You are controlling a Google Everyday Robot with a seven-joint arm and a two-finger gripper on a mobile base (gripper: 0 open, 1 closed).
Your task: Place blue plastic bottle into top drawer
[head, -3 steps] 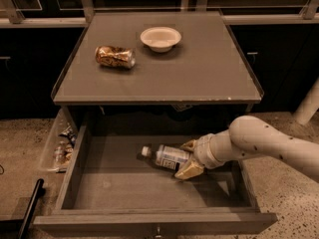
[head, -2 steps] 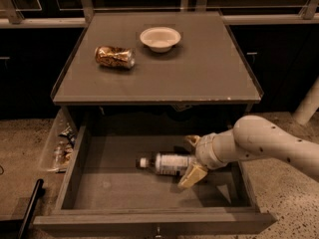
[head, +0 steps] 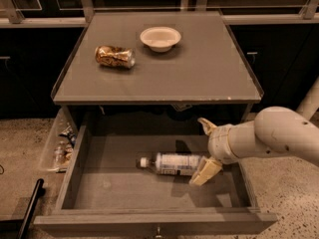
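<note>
- The blue plastic bottle (head: 174,163) is seen lying on its side on the flat grey bottom of the top drawer (head: 124,190), in the lower middle of the frame, with its white cap turned toward the left.
- The drawer is pulled fully out, and a small metal knob (head: 158,230) is seen on its front panel.
- The gripper (head: 200,151) is found at the bottle's right end, inside the drawer; its two tan fingers are spread wide apart, one above the bottle and one against its base, and nothing is clamped.
- The white arm (head: 279,136) is seen entering from the right edge.
- On the grey cabinet top (head: 199,73) above, a dented gold-brown can (head: 114,57) is laid on its side, and a white bowl (head: 160,38) is set to its right.
- A clear plastic bin (head: 57,151) of small packets is seen left of the drawer.
</note>
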